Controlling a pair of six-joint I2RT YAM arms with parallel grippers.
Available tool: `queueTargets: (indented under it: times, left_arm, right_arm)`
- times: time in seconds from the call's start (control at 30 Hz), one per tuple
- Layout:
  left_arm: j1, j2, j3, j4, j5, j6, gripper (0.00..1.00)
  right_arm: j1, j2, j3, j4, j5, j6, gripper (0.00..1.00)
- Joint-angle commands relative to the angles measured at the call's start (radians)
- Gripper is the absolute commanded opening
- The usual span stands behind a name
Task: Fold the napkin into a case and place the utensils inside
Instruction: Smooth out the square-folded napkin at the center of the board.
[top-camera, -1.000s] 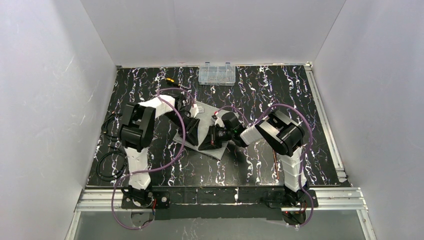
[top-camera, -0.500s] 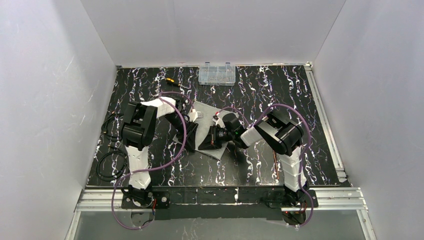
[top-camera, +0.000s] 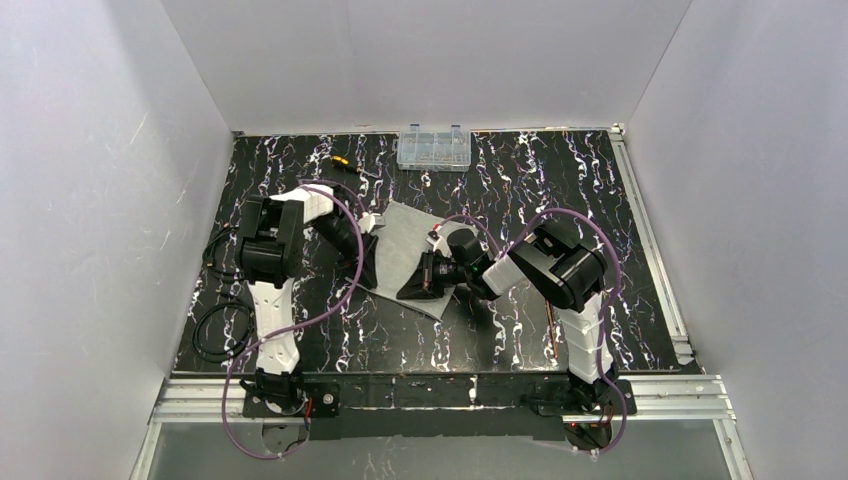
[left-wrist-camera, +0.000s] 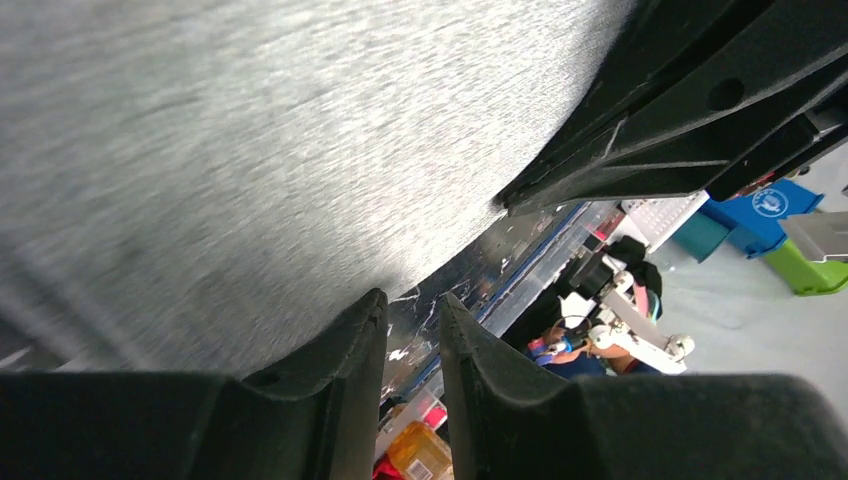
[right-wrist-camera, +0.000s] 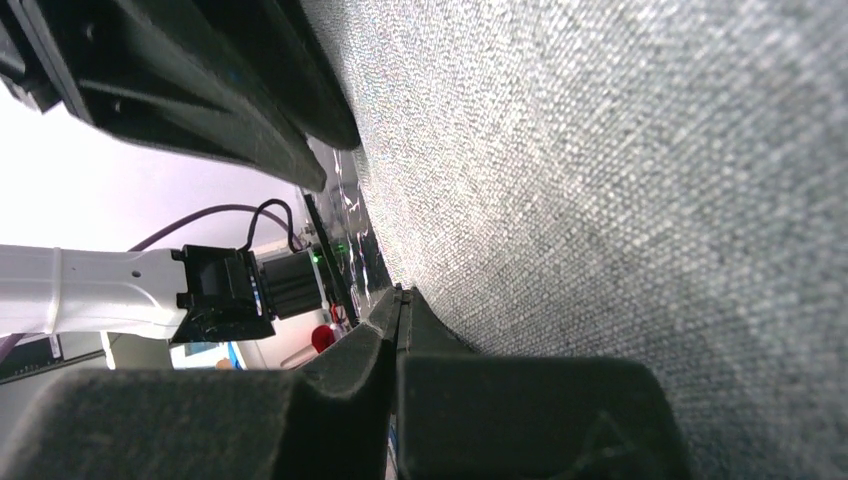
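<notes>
The light-grey napkin (top-camera: 405, 228) lies on the black marbled table between the two arms, partly folded. My left gripper (top-camera: 366, 262) is at its left edge. In the left wrist view the fingers (left-wrist-camera: 340, 375) stand a narrow gap apart with nothing between them, and the napkin (left-wrist-camera: 230, 150) fills the upper left of the view. My right gripper (top-camera: 413, 285) rests low on the napkin's near right part. Its fingertips (right-wrist-camera: 398, 297) are pressed together at the cloth's edge (right-wrist-camera: 600, 180). A thin copper-brown utensil (top-camera: 553, 325) lies near the right arm's base, mostly hidden by the arm.
A clear plastic compartment box (top-camera: 433, 148) stands at the table's back edge. A short orange-and-black screwdriver (top-camera: 342, 160) lies to its left. Black cables (top-camera: 215, 322) lie on the table's left side. White walls enclose the table on three sides.
My left arm has drawn back to the left, and its gripper has moved from over the napkin to its left edge, uncovering more cloth. The right gripper has stayed put.
</notes>
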Motion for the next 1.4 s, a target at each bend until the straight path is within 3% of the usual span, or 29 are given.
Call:
queueTargets:
  times: [0.0,0.43,0.77,0.93,1.1,1.37]
  left_arm:
    - [0.045,0.019,0.039,-0.031,-0.029,0.046,0.26]
    - [0.161,-0.014,0.041,-0.08,-0.185,0.124,0.25]
    - [0.24,-0.059,0.151,-0.122,-0.288,0.157,0.24]
    - [0.228,-0.135,0.181,-0.176,-0.207,0.144,0.23]
    - [0.123,-0.19,0.189,-0.211,-0.05,0.136,0.23]
    - [0.038,-0.114,0.115,-0.074,0.011,0.093,0.22]
  right_arm:
    - [-0.006,0.035,-0.052,-0.065,0.067,-0.034,0.05]
    - [-0.006,0.048,-0.051,-0.06,0.065,-0.033,0.04]
    - [-0.005,0.044,-0.049,-0.051,0.061,-0.026,0.03]
    - [-0.005,0.04,-0.048,-0.021,0.048,-0.008,0.04]
    - [-0.006,0.033,-0.029,0.009,0.034,0.015,0.05]
    - [-0.019,-0.015,0.057,0.075,-0.034,0.085,0.17]
